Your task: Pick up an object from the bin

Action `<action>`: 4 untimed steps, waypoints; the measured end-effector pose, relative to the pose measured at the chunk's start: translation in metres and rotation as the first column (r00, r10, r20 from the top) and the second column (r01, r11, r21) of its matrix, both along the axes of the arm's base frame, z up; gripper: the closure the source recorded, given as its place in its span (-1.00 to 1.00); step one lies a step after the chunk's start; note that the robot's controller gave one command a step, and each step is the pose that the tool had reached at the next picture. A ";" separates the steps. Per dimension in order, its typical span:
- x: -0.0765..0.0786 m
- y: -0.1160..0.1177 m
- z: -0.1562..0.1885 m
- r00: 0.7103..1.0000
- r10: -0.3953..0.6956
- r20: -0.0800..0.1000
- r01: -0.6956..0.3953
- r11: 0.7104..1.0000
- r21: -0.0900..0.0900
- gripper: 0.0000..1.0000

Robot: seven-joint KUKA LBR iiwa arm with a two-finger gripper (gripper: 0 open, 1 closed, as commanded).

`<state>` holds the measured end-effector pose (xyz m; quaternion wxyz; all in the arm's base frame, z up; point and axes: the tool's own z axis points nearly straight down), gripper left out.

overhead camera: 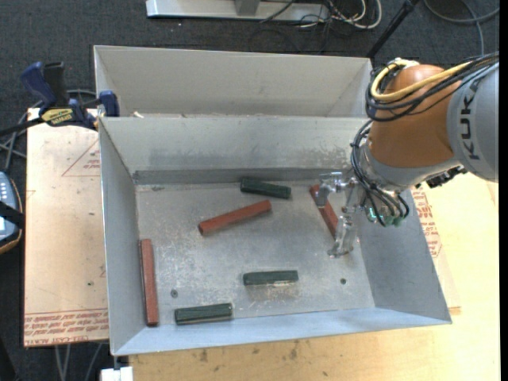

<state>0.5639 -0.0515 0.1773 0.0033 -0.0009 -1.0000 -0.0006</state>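
My gripper (330, 219) is low over the right side of the bin floor and stands open. One metal fingertip (341, 248) points toward the front and the other (321, 189) sits toward the back. A short red-brown bar (326, 213) lies slanted on the floor between the two fingers, and neither is closed on it. A dark green bar (266, 187) lies just left of the gripper, near the back wall.
A longer red-brown bar (235, 217) lies slanted mid-floor. A dark green bar (270, 277) sits toward the front, and another (203, 313) at the front left. A long red-brown bar (148, 282) runs along the left wall. The arm's orange body overhangs the right wall.
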 end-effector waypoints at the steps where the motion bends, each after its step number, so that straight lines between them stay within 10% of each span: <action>1: 0.002 0.000 0.004 1.000 0.001 0.008 -0.001 1.000 -0.001 -1.00; 2: 0.003 0.016 -0.033 0.996 0.090 0.012 -0.090 0.996 -0.002 -1.00; 4: -0.057 0.067 -0.079 1.000 0.029 0.002 -0.029 1.000 0.000 -1.00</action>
